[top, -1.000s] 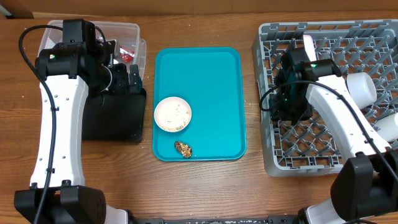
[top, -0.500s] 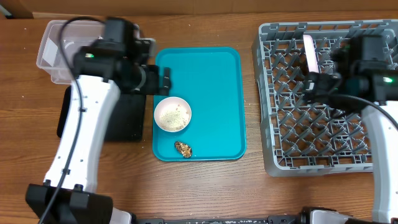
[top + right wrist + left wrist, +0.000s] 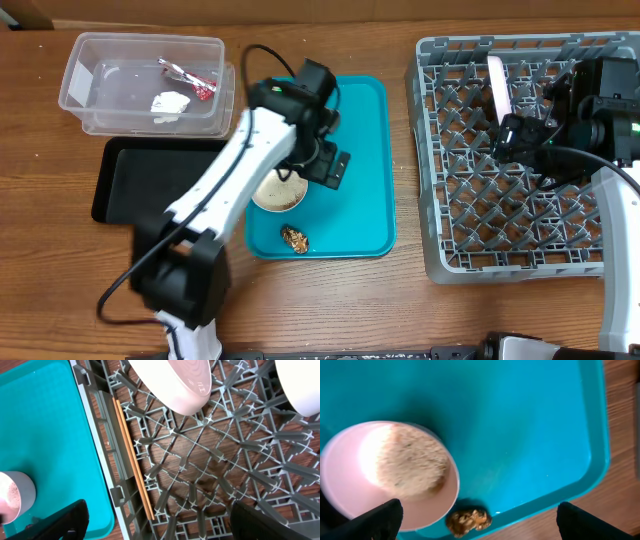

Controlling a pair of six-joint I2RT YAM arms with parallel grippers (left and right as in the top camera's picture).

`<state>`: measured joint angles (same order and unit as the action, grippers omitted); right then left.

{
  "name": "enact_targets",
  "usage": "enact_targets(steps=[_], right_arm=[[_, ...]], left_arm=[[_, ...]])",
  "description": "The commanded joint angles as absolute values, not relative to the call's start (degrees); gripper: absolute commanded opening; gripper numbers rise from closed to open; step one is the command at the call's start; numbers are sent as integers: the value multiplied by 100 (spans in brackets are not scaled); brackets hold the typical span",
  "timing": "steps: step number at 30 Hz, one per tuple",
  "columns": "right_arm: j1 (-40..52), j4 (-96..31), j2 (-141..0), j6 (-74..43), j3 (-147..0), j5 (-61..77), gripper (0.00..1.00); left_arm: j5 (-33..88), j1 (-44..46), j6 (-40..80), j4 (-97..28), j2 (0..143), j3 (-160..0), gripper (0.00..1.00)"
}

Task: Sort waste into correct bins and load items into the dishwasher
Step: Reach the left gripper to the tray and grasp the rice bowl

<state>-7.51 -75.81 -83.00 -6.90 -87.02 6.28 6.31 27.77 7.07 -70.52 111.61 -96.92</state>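
Wrapper [image 3: 190,80] and tissue [image 3: 170,101] are binned, chopsticks [image 3: 132,455] and plate [image 3: 497,85] are racked, while rice bowl [image 3: 340,495] and scrap [image 3: 468,520] are left, with left gripper [image 3: 480,521] and right gripper [image 3: 160,520] jaws spread, empty.

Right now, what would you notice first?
The bright teal tray in the middle, holding a white bowl of rice and a brown scrap, with a white robot arm reaching over it. On the right sits a grey dish rack with a white plate standing in it.
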Motion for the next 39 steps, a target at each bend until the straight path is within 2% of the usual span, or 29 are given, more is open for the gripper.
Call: enact_targets(steps=[1,6,8,10,11,12,15,18,22,24,39], right_arm=[[-775,-7550,-8305,-727,-8772,696,92],[-775,-7550,-8305,-727,-8772,698,92],[-775,-7550,-8305,-727,-8772,698,92],[-775,-7550,-8305,-727,-8772,696,92],[-775,-7550,-8305,-727,-8772,698,92],[-775,-7553,-8305,-727,-8772,698,92],[-775,-7553,-8305,-727,-8772,698,92],[-775,-7553,-8305,-727,-8772,696,92],[-775,-7550,-8305,-727,-8772,698,92],[-775,-7553,-8305,-727,-8772,698,92],[-775,-7557,-8305,-727,-8772,696,91]], left_arm=[[537,2858,932,-7063,11607,-9765,100],[534,2853,943,-6949,12108,-9765,100],[532,2853,941,-6803,12289,-9765,94],[532,2853,919,-6672,12438,-9765,83],[532,2853,919,-6630,12479,-9765,81],[532,2853,919,-6589,12514,-9765,71],[427,2853,904,-6490,12519,-9767,56],[274,2853,904,-6442,12519,-9767,33],[84,2853,904,-6490,12519,-9767,21],[54,2851,902,-6521,12519,-9767,5],[-270,2768,1256,-6676,11977,-9854,4]])
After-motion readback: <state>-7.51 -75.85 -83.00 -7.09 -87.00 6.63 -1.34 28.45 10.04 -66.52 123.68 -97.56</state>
